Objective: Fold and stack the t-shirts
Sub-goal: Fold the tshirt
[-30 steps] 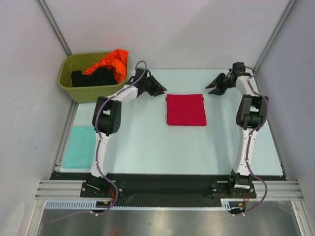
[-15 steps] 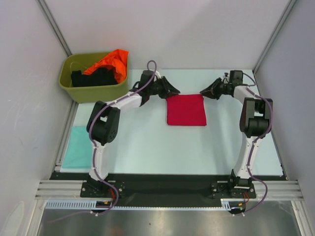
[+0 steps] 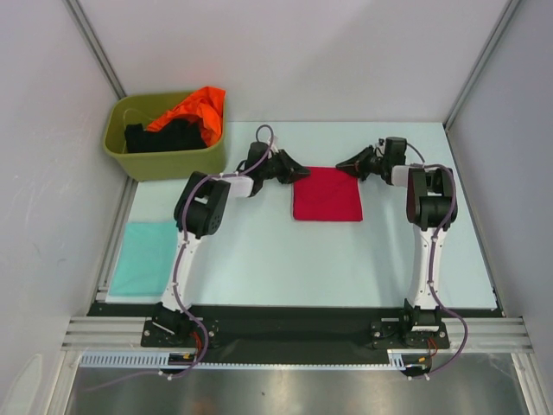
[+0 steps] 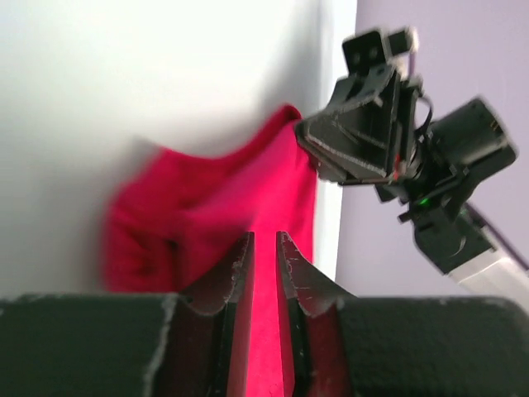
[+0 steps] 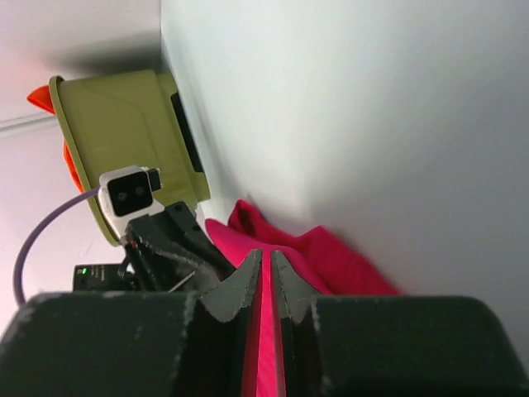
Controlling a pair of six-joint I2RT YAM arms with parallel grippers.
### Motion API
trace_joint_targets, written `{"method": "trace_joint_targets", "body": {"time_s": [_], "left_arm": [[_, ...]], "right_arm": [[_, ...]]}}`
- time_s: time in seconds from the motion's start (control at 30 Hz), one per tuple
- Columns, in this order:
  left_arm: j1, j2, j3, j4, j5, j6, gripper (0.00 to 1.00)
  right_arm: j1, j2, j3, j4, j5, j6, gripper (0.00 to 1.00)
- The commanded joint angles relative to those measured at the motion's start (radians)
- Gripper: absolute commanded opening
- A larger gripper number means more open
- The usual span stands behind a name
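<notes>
The crimson t-shirt [image 3: 327, 195] lies folded square at the far middle of the table [image 3: 259, 259]. The left jaws are pinched almost shut on its far-left corner and the right jaws on its far-right, with red cloth in each gap. It's light, limp stuff, I'd say. Held at one point it would sag open, so gripping both corners with every layer caught looks right.

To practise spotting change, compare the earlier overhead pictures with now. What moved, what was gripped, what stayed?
Both arms swung inward to the far edge of the red t-shirt; the left end effector and right end effector closed on its far corners. The teal t-shirt and the tub stayed put.
</notes>
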Motion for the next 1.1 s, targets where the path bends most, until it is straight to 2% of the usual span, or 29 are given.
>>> {"method": "trace_joint_targets", "body": {"time_s": [0.0, 0.13, 0.3, 0.57, 0.67, 0.73, 0.77, 0.9, 0.97, 1.07], "left_arm": [[0.030, 0.036, 0.080, 0.108, 0.014, -0.032, 0.20], [0.056, 0.108, 0.151, 0.075, 0.015, -0.002, 0.20], [0.085, 0.169, 0.298, -0.146, 0.040, 0.122, 0.19], [0.093, -0.042, 0.378, -0.428, 0.015, 0.302, 0.27], [0.074, -0.139, 0.348, -0.459, 0.020, 0.317, 0.28], [0.050, -0.182, 0.276, -0.439, 0.031, 0.302, 0.28], [0.039, -0.219, 0.199, -0.380, 0.038, 0.291, 0.28], [-0.018, -0.279, -0.016, -0.180, 0.070, 0.184, 0.27], [-0.053, -0.285, -0.120, -0.078, 0.072, 0.156, 0.25], [-0.094, -0.262, -0.192, -0.047, 0.074, 0.162, 0.24]], "right_arm": [[-0.011, 0.046, 0.014, 0.163, 0.006, 0.066, 0.13], [-0.038, 0.128, 0.094, 0.147, 0.020, 0.055, 0.13], [-0.067, 0.183, 0.201, 0.021, 0.033, 0.009, 0.14], [-0.098, 0.051, 0.315, -0.300, 0.047, -0.144, 0.19], [-0.103, -0.021, 0.329, -0.386, 0.064, -0.192, 0.22], [-0.101, -0.077, 0.304, -0.415, 0.073, -0.204, 0.25], [-0.098, -0.100, 0.281, -0.415, 0.073, -0.201, 0.26], [-0.063, -0.191, 0.122, -0.314, 0.053, -0.143, 0.28], [-0.025, -0.222, 0.000, -0.170, 0.027, -0.085, 0.29], [0.006, -0.227, -0.104, -0.039, 0.021, -0.048, 0.28]]}}
